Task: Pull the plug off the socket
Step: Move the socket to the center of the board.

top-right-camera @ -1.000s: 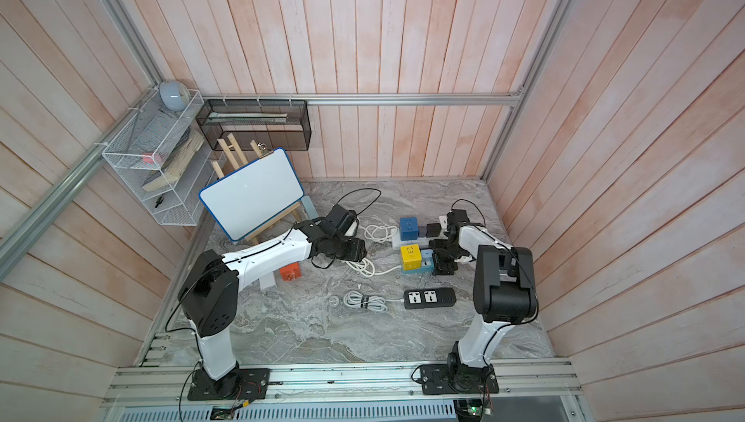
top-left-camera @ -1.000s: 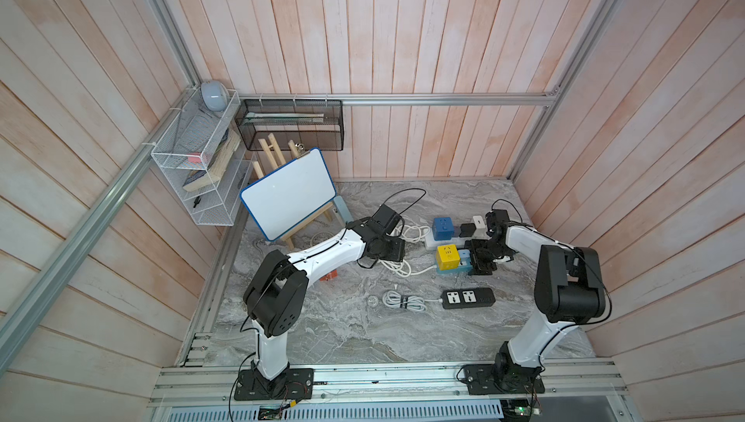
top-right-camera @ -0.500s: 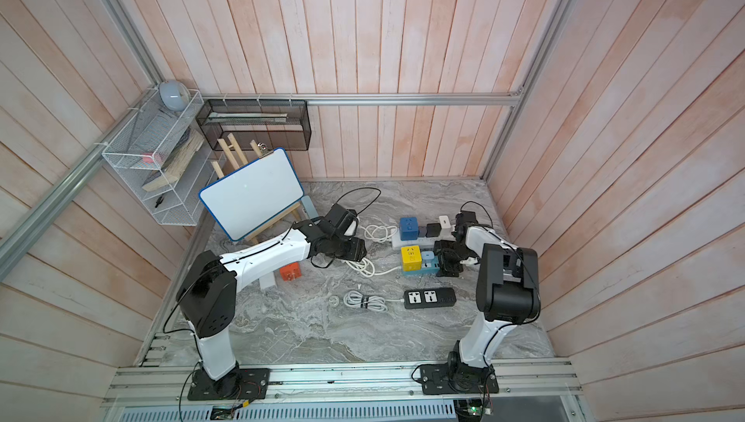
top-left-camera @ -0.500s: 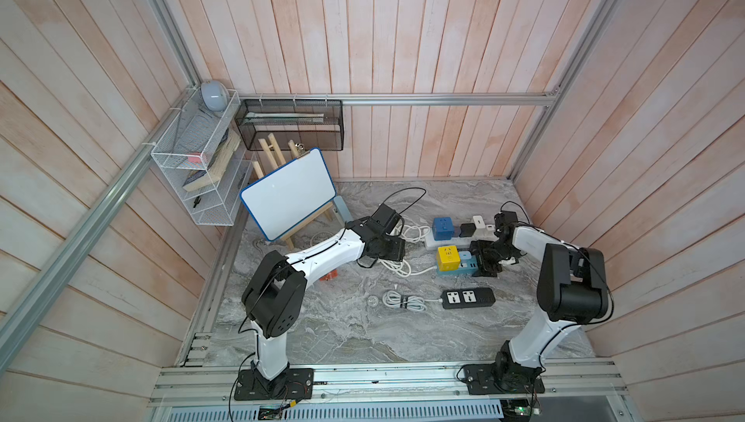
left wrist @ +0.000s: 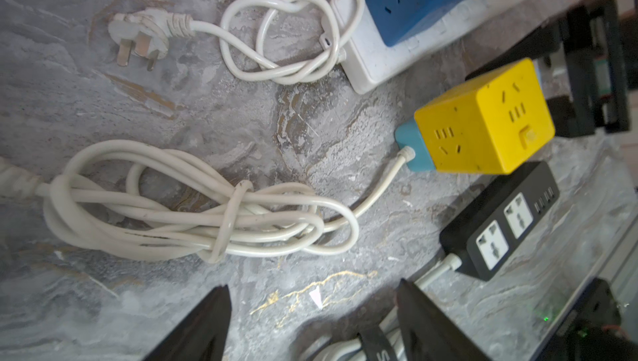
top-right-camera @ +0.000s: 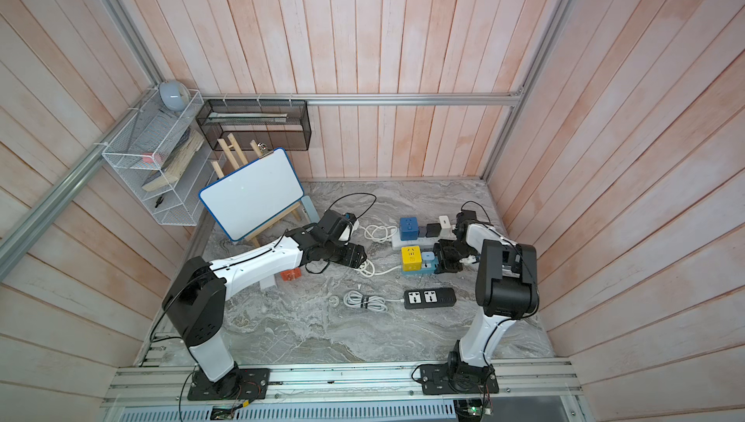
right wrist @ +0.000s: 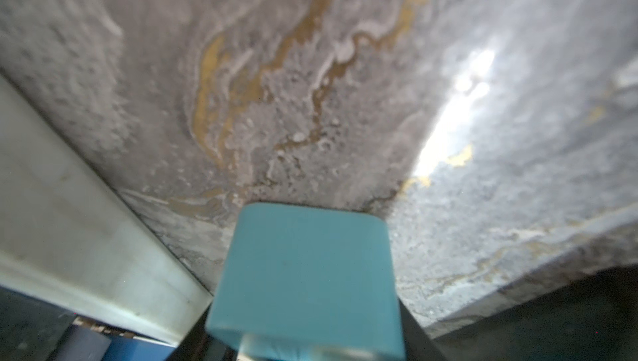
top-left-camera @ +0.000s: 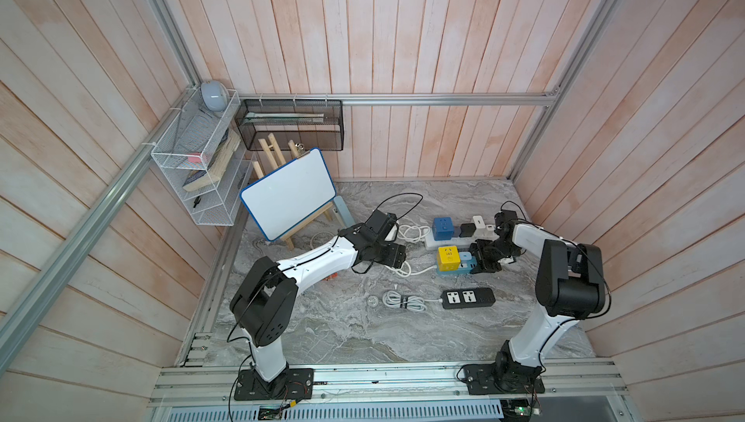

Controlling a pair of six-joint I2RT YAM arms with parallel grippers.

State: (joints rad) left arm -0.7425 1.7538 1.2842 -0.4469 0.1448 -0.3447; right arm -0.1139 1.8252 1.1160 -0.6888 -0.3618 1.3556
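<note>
The cell is enclosed by pale pink, vertically grooved plank walls (top-left-camera: 383, 37), and its floor is formed by a grey marble-patterned tabletop (top-left-camera: 342, 331) veined with white and gold. A glossy, blue-rimmed whiteboard (top-left-camera: 288, 192) with rounded corners is propped on a small wooden easel at the back left, beside a white wire shelf (top-left-camera: 209, 214) and a black mesh basket (top-left-camera: 290, 135) hung on the walls. Three socket bars are laid out toward the right. A long white power strip (top-left-camera: 433, 243) is topped by a matte blue cube (top-left-camera: 442, 228). A teal socket strip (left wrist: 412, 150) carries a yellow cube (top-left-camera: 448, 258) pierced with slots. Nearer the front, a flat black power strip (top-left-camera: 467, 298) is set with two white socket faces. A smooth white cable (left wrist: 193, 224) is bundled in loose loops and knotted around itself on the marble. The left gripper (left wrist: 312, 286) is held above the stone near that bundle, its black wedge-shaped fingers spread wide apart. The right gripper (top-left-camera: 481, 264) is lowered at the end of the teal socket strip. Its jaws are closed on the strip's plain, matte end with rounded corners, while the pale teal plug is seen seated on the teal socket strip just beside the yellow cube in both top views.
</note>
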